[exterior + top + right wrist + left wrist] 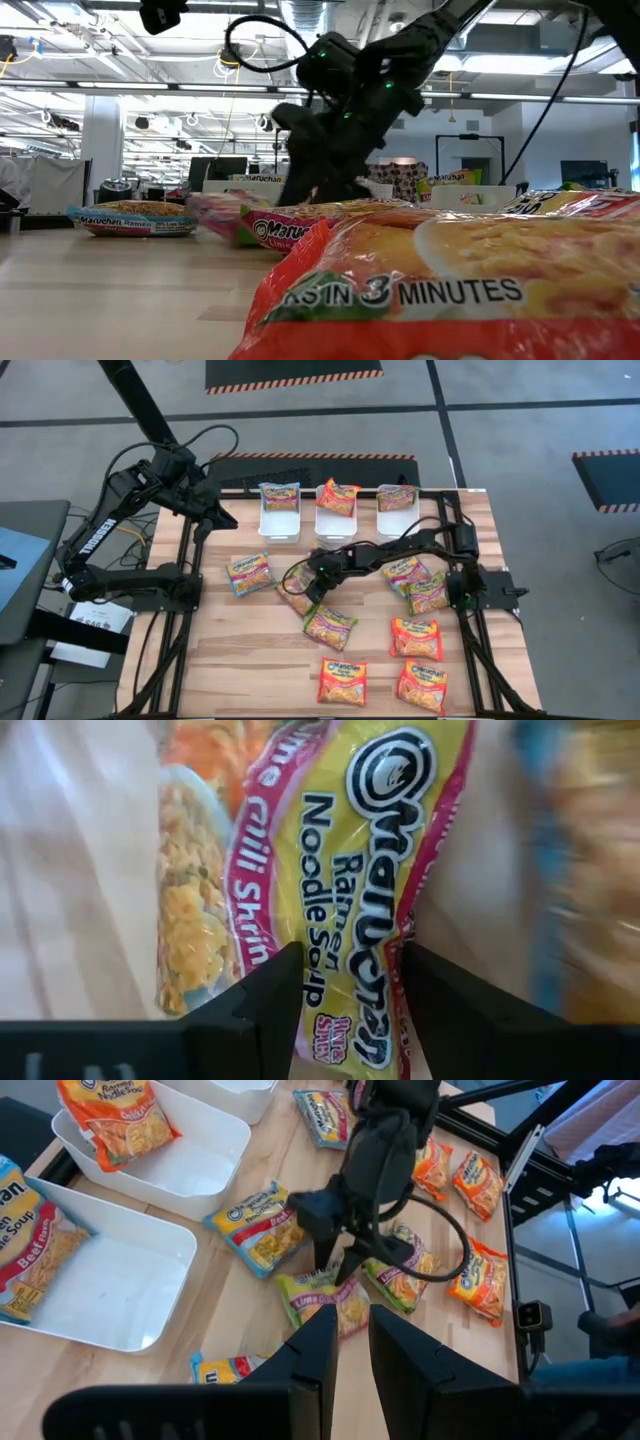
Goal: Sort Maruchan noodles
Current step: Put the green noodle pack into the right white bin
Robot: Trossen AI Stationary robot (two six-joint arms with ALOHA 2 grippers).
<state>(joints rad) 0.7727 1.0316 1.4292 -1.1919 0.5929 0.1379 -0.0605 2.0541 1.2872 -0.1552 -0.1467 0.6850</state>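
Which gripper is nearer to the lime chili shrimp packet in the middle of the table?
The right gripper: its jaws are around the lime chili shrimp packet. The left gripper is farther off, over the table's left edge near the trays.

The right gripper (305, 588) covers much of the green packet (296, 598) beneath it. An orange packet (450, 290) fills the low view's foreground, cut off at the edge and hiding the table behind.

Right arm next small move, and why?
Probably close. The right gripper seems still partly open around the lime chili packet, which bulges between its fingers and looks low over the table. The left gripper waits near the trays.
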